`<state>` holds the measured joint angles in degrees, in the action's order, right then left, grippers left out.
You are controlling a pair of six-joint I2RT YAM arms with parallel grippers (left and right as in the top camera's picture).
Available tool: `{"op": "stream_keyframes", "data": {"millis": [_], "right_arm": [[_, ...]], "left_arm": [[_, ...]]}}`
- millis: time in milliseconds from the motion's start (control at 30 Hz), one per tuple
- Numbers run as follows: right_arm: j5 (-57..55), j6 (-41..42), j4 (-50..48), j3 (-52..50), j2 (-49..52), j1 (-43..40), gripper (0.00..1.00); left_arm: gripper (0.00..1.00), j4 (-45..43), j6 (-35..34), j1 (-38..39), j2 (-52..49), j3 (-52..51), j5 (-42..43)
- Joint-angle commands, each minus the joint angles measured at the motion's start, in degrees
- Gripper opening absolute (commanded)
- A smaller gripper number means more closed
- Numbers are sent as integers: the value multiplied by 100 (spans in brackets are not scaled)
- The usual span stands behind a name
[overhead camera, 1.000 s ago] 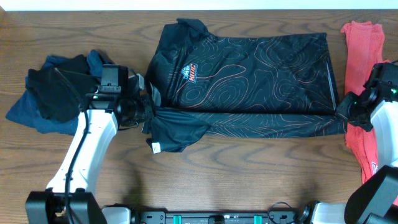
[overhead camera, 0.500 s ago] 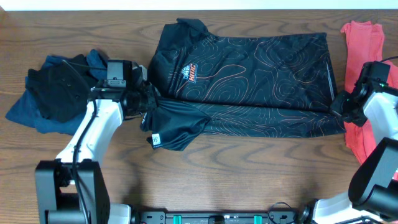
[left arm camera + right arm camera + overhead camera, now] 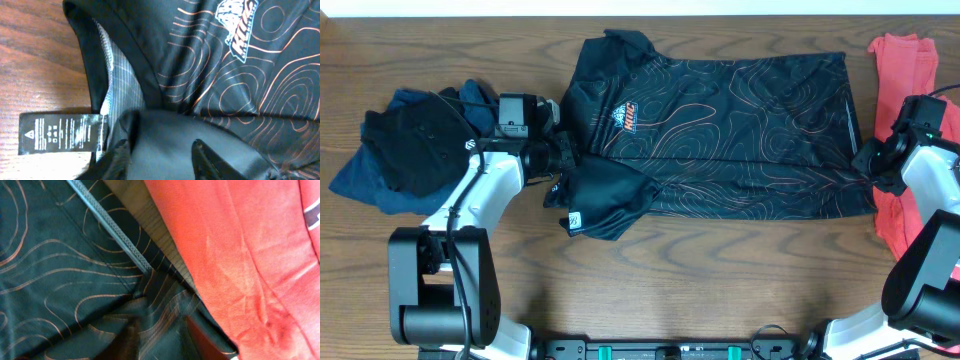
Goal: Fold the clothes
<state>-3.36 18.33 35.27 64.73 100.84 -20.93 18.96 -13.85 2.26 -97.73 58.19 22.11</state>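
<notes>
You have the jersey (image 3: pixel 720 130) spread sideways across the table (image 3: pixel 720 290), neck end to the left and hem to the right, with its logo (image 3: pixel 630 118) facing up near the neck end. The near sleeve (image 3: pixel 605 200) lies bunched at the jersey's near-left corner, a small label (image 3: pixel 60 132) sticking out of it onto the wood. Your left gripper (image 3: pixel 566 162) sits right at that corner, just where the sleeve meets the body. In the left wrist view its fingers (image 3: pixel 117 150) stand apart with plain black cloth lying slack across the gap, so the jaws are open and nothing is pinched. Your right gripper (image 3: pixel 866 166) is at the jersey's opposite end, over the near part of the hem. The right wrist view shows its fingers (image 3: pixel 200 335) spread too, the patterned hem corner lying loose between them (the tips are blurred, but the gap is plain). This gripper is open as well, touching or hovering just over the cloth; which one you cannot tell. A red shirt (image 3: pixel 900 120) lies just right of the jersey, a thin strip of wood between the two. A dark heap (image 3: pixel 410 150) of black and blue clothes sits left of the jersey, beyond your left gripper.
</notes>
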Motion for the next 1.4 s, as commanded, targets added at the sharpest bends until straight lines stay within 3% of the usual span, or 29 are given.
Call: {"op": "stream_keyframes", "data": {"millis": [0, 33, 233, 433, 700, 1033, 1367], "right_arm": [[33, 2, 35, 2, 15, 55, 36], [57, 0, 66, 2, 15, 55, 37], [85, 2, 428, 2, 15, 55, 37], [85, 2, 807, -28, 15, 59, 34], [79, -37, 507, -503, 17, 59, 29], [76, -37, -92, -1104, 17, 59, 27], [74, -37, -127, -1167, 17, 59, 27]], "left_arm": [[48, -22, 0, -31, 138, 26, 136], [51, -11, -2, -31, 216, 26, 201], [51, 509, 0, 96, 796, 26, 903], [51, 1110, 310, 756, 787, 13, 640], [51, 1204, 308, 1554, 315, 13, 142], [51, 1191, 308, 1971, -433, 13, 76], [52, 1187, 494, 2319, -492, 13, 72]]}}
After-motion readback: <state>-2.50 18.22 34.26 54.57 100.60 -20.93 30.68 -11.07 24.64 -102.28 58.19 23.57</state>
